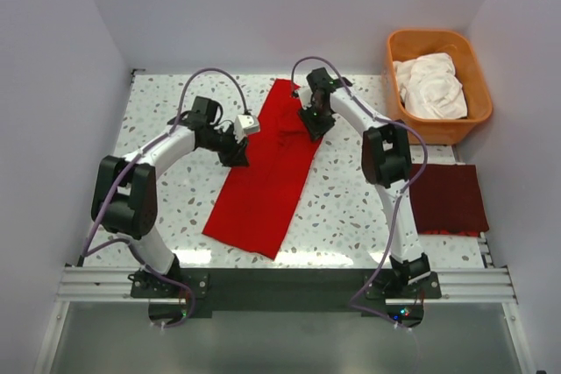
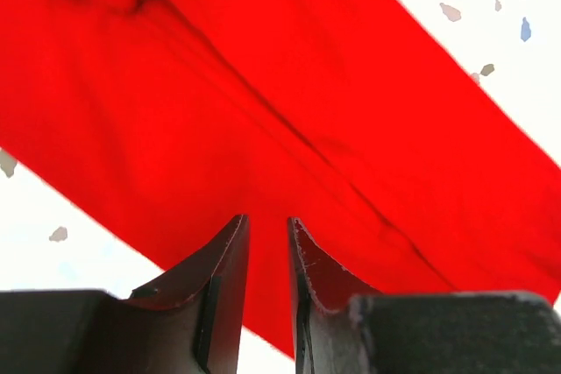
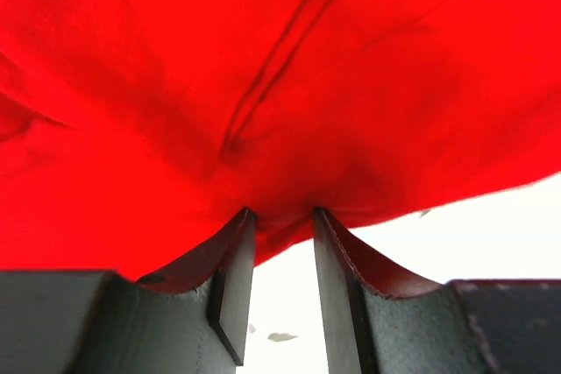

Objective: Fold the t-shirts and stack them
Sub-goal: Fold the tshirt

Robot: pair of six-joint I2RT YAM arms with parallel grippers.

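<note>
1. the red t-shirt (image 1: 263, 186) lies flat on the speckled table (image 1: 351, 208), folded into a long narrow strip that runs diagonally from the far centre toward the near left
2. the left gripper (image 1: 235, 155) is at the left long edge of the strip, about halfway along it; in its wrist view the fingertips (image 2: 230, 251) point down at the cloth, with bare table showing on either side of the strip
3. left jaws: slightly spread, a narrow gap between them, and nothing sits in that gap
4. the right gripper (image 1: 313, 126) is at the right edge of the strip, near its far end
5. right jaws: part open on the cloth edge; in the wrist view the red edge sits between the fingertips (image 3: 235, 243) and creases in the fabric run toward that spot, but they are not pinching the shirt
6. a maroon t-shirt (image 1: 449, 199) lies folded into a flat rectangle at the right side of the table, well apart from the red one
7. white t-shirts (image 1: 429, 85) lie crumpled inside the orange tub (image 1: 434, 35) at the far right corner
</note>
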